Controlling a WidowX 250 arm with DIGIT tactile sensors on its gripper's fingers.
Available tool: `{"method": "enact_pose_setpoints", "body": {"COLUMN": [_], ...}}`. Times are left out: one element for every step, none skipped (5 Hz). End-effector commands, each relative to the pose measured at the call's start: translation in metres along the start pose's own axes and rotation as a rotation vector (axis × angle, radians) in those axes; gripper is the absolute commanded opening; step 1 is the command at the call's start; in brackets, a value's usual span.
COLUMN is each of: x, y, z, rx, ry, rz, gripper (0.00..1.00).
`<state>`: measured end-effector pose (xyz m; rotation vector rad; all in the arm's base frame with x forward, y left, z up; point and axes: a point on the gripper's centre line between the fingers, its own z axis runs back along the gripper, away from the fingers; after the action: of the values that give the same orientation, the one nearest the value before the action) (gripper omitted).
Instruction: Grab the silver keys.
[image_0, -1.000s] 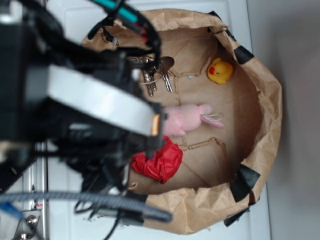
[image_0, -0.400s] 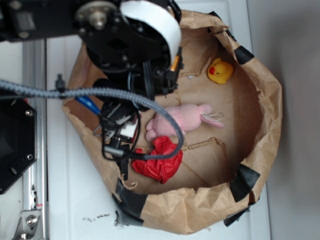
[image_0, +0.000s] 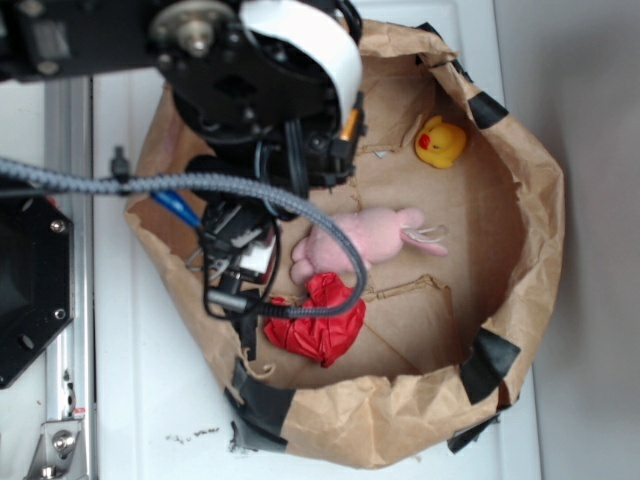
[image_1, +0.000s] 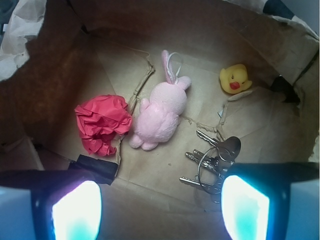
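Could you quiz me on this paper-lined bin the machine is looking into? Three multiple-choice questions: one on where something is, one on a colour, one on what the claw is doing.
1. In the wrist view, what lies between the pink plush toy and the right-hand finger?
A. the silver keys
B. a spoon
C. a blue cup

2. What colour is the crumpled paper beside the plush toy?
A. green
B. red
C. white

3. How does the claw stand?
A. shut on the yellow duck
B. shut on the plush toy
C. open, holding nothing

Answers: 1 A, the keys lie just beside that finger. 2 B, it is plainly red in both views. 3 C, the two fingers stand wide apart with only bare bin floor between them.
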<state>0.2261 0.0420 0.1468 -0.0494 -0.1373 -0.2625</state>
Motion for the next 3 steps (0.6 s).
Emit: {"method": "enact_pose_setpoints", "body": {"x": [0.029, 0.024, 0.013], "y": [0.037, 0.044, 0.038], "z": [-0.058, -0.063, -0.061], "rx": [0.068, 0.047, 0.05], "ry": [0.01, -0.011, -0.016], "rz": [0.015, -0.023, -0.084], "gripper": [1.0, 1.0, 1.0]}}
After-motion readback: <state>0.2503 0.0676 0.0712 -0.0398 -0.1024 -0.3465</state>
